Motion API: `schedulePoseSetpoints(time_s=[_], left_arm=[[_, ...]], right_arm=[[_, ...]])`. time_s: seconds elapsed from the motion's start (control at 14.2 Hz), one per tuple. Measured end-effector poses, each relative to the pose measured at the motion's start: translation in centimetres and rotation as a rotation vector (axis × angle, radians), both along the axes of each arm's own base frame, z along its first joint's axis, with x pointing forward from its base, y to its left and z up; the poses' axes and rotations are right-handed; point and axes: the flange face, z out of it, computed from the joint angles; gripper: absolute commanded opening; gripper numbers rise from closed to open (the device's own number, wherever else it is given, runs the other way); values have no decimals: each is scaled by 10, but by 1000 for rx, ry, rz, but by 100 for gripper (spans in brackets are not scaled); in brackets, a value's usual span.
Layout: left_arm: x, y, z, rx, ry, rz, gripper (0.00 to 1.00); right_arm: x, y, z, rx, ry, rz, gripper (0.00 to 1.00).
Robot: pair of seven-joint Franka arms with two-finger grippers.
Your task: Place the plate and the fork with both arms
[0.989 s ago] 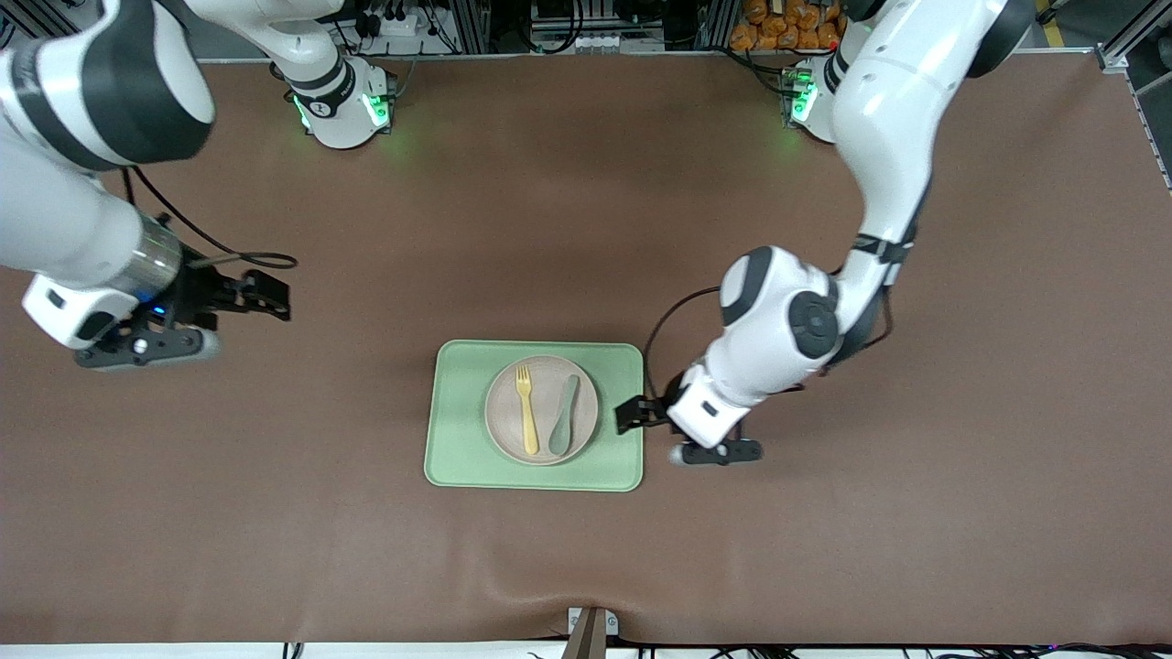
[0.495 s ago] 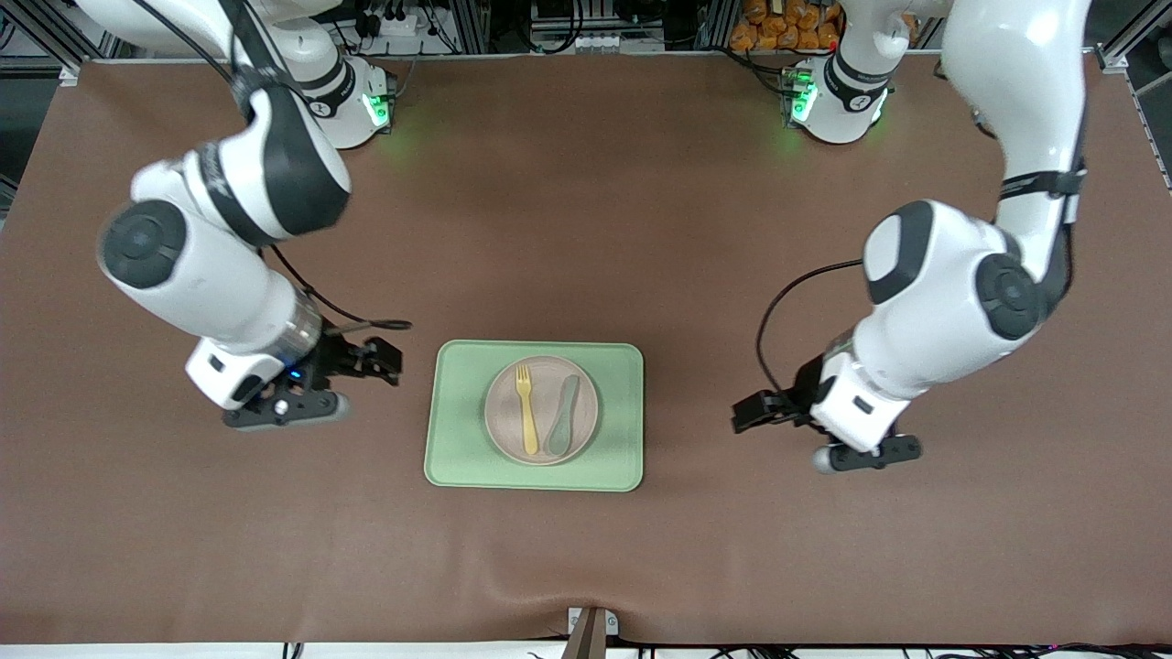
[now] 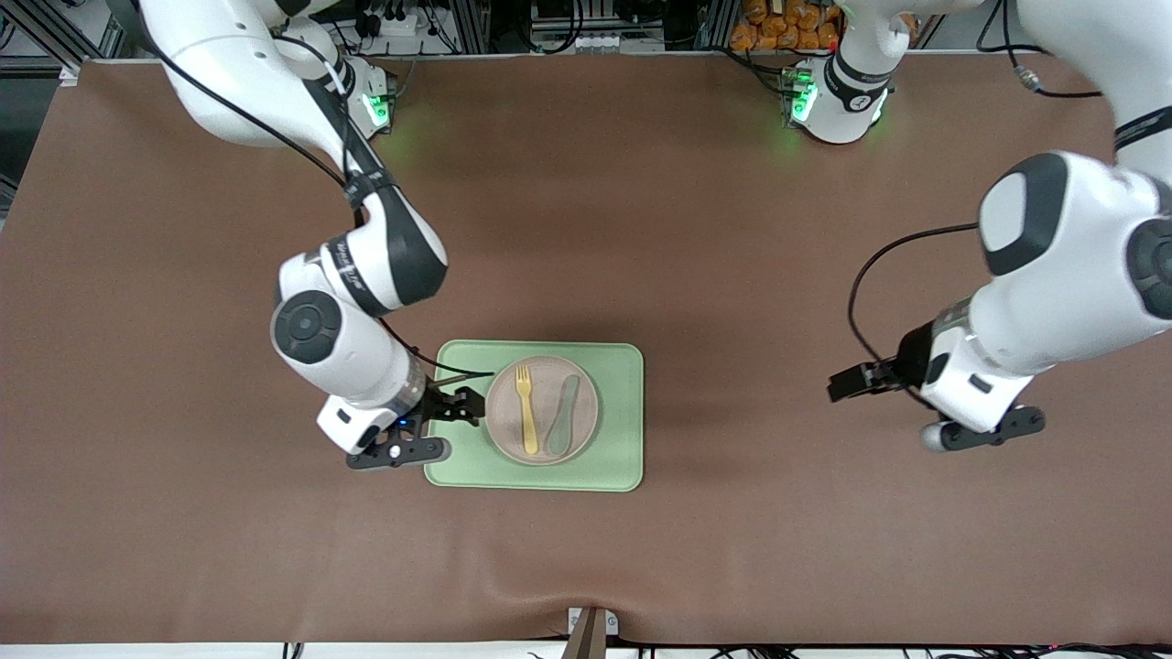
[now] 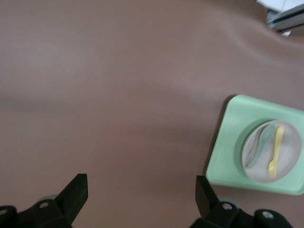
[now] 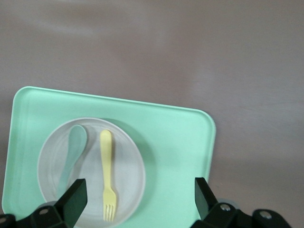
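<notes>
The fork (image 3: 526, 409) and a spoon (image 3: 563, 417) lie on the plate (image 3: 542, 366), which sits on the tray (image 3: 449, 458). The right gripper (image 3: 455, 405) hovers over the tray's edge, jaws wide, empty. The left gripper (image 3: 856, 380) is moving well away, open, empty. The right should descend squarely astride the fork's handle, clear of the spoon.

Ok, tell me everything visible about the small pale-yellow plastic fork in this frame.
The small pale-yellow plastic fork has a slim handle and short tines. It lies flat on the round beige-pink speckled plate, tines pointing toward the robots' bases, handle end near the plate's rim nearer the front camera. A grey-green spoon lies beside it, apart from it. No gripper touches it.
</notes>
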Motion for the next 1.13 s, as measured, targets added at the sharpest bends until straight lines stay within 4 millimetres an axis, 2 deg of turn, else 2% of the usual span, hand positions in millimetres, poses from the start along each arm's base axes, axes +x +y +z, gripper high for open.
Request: schedulePoseSetpoints(time_s=[0.14, 0.21, 0.35, 0.57, 0.71, 0.92, 1.13], left_arm=[[-15, 11, 20, 24, 38, -3, 100], [-22, 18, 30, 37, 56, -1, 100], [-36, 32, 47, 55, 92, 4, 100], [-50, 53, 68, 81, 109, 13, 100], [-58, 58, 79, 99, 112, 18, 100], [-67, 61, 88, 138, 113, 16, 100], [-77, 63, 97, 168, 127, 12, 100]], right_arm=[[-3, 17, -19, 5, -7, 15, 100], [-5, 25, -29, 6, -7, 23, 95], [-10, 39, -49, 7, -5, 34, 93], [-20, 61, -82, 1, 1, 45, 86], [-28, 74, -102, -15, 6, 41, 82], [-33, 79, -113, -38, 9, 39, 70], [-37, 81, -121, -54, 22, 35, 67]])
